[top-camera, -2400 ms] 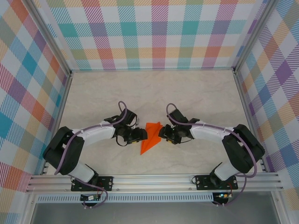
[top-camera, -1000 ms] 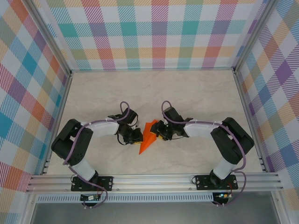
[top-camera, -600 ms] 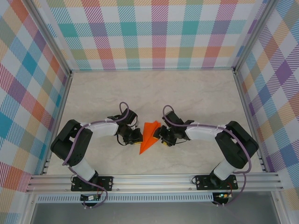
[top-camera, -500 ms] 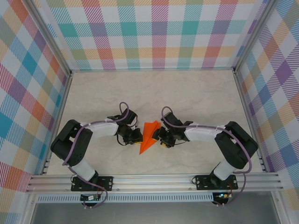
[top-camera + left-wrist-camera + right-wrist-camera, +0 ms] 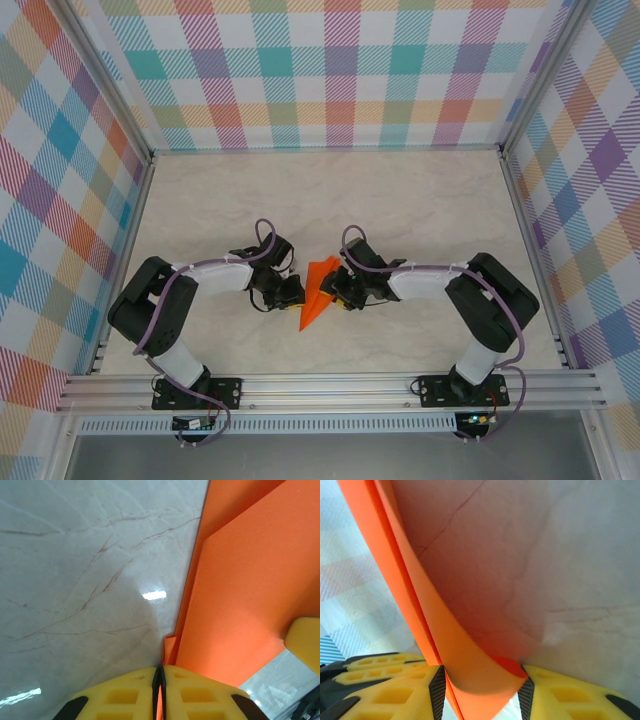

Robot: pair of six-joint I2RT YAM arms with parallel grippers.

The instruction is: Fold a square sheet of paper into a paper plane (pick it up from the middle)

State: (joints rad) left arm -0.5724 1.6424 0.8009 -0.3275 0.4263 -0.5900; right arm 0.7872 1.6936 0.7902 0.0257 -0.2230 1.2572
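The orange paper point(image 5: 316, 294) lies mid-table between both grippers, folded to a narrow shape whose tip points toward the near edge. My left gripper point(image 5: 299, 292) is at its left edge; in the left wrist view this gripper point(image 5: 160, 674) is shut, with a thin edge of the orange paper point(image 5: 240, 585) pinched between the pads. My right gripper point(image 5: 336, 289) is at the paper's right side. In the right wrist view that gripper point(image 5: 481, 682) stands open, and a curled flap of the orange paper point(image 5: 427, 615) rises between its fingers, lifted off the table.
The marble tabletop point(image 5: 330, 200) stretches free behind the grippers. Checked walls and aluminium rails point(image 5: 330, 385) bound the workspace. One yellow finger point(image 5: 306, 642) of the right gripper shows at the paper's far edge in the left wrist view.
The right gripper has pushed left into the paper, lifting its right flap, so the paper looks narrower from above. The left gripper has stayed at the left edge.
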